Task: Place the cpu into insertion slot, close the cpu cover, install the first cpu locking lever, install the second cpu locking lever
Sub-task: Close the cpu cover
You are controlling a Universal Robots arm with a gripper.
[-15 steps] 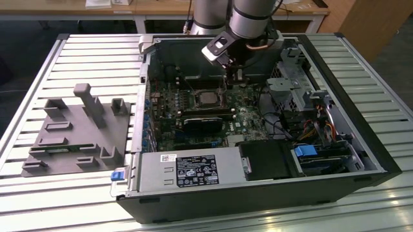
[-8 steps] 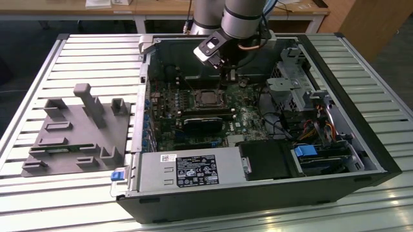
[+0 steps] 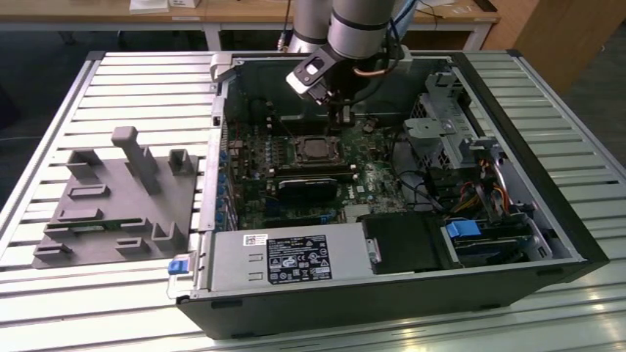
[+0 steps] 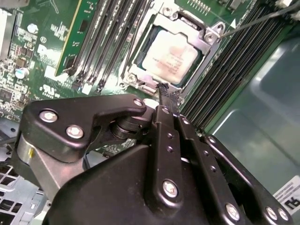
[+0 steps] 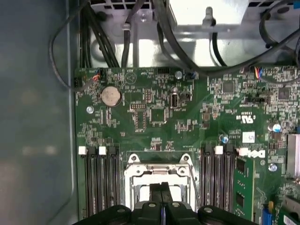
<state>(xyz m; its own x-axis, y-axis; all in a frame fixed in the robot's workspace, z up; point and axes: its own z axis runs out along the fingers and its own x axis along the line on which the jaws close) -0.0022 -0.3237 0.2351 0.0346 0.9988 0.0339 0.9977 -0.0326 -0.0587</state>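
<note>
Claw: the gripper is seen with its fingers pressed together and nothing held between them.
Tip: set at the edge of the cpu cover; contact cannot be told.
Chip: the cpu is seated in the insertion slot, framed by the lowered cover.
Lever: a thin wire lever is seen running out from the cover's corner.

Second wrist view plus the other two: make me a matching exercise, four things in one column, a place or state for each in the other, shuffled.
1 cpu
2 gripper
3 coin battery
4 grey fixture

A outside the case
B shut
C in the insertion slot
D flat on the motherboard, apart from the slot

Pairs: 1-C, 2-B, 3-D, 4-A
</note>
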